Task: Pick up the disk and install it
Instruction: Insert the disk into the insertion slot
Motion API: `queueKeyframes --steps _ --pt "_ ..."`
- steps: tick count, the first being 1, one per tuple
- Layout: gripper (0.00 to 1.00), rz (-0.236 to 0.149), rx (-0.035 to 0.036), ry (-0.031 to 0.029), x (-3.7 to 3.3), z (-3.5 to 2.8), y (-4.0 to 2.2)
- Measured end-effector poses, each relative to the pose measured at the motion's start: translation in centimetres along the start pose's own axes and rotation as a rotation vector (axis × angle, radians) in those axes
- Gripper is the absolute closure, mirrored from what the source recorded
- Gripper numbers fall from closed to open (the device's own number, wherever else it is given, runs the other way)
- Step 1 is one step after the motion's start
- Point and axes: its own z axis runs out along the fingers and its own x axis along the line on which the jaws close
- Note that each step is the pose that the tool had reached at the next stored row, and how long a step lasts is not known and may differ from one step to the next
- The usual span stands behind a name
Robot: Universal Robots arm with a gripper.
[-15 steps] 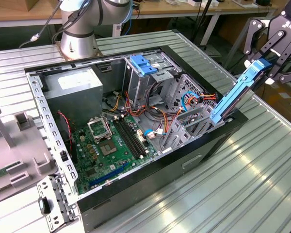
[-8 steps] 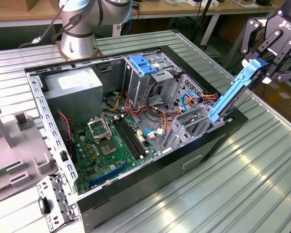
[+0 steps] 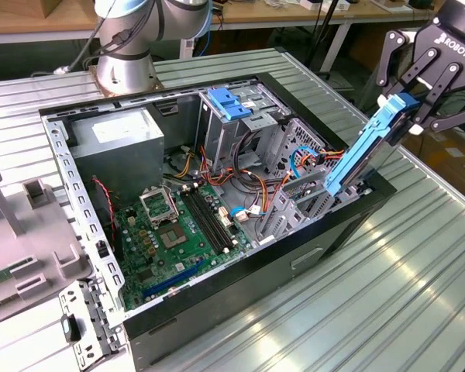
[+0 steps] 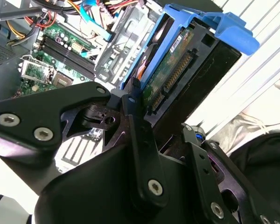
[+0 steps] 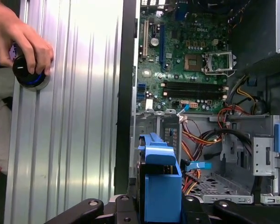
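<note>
Blue plastic frames the disk (image 3: 363,151), a flat dark drive. In the second wrist view its open face (image 4: 175,60) shows a green circuit board and a row of connector pins. The gripper (image 3: 411,116) is clenched on the disk's upper end, at the upper right of the exterior view. The disk hangs tilted, its lower end dipping just inside the right wall of the case (image 3: 240,287); whether it touches there I cannot tell.

The black case lies open on its side. Inside it are a green motherboard (image 3: 170,232) at lower centre, a grey power supply (image 3: 116,143) at upper left, a metal drive cage (image 3: 240,124) with a blue latch on top, and red, orange and blue cables (image 3: 306,159) between them.

The case rests on a ribbed metal table (image 3: 403,294). A grey panel (image 3: 15,248) lies at the left edge. In the first wrist view a hand (image 5: 21,39) grips a black knob (image 5: 30,77) on the table. Behind the case stand the arm base (image 3: 128,70) and wooden benches (image 3: 31,19).
</note>
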Motion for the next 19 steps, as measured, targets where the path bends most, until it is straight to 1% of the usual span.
queueKeyframes --steps 2,3,7,11,19 --pt "0.64 0.004 0.0002 -0.0003 -0.10 0.11 0.42" --pt "0.64 0.006 0.0003 -0.0006 -0.25 0.22 0.74" --pt "0.64 0.007 0.0003 -0.0010 -0.78 0.49 1.26" --pt "0.64 0.010 0.0005 -0.0016 -1.22 0.74 1.66" --pt "0.64 0.013 0.0007 -0.0033 -1.48 1.05 2.08"
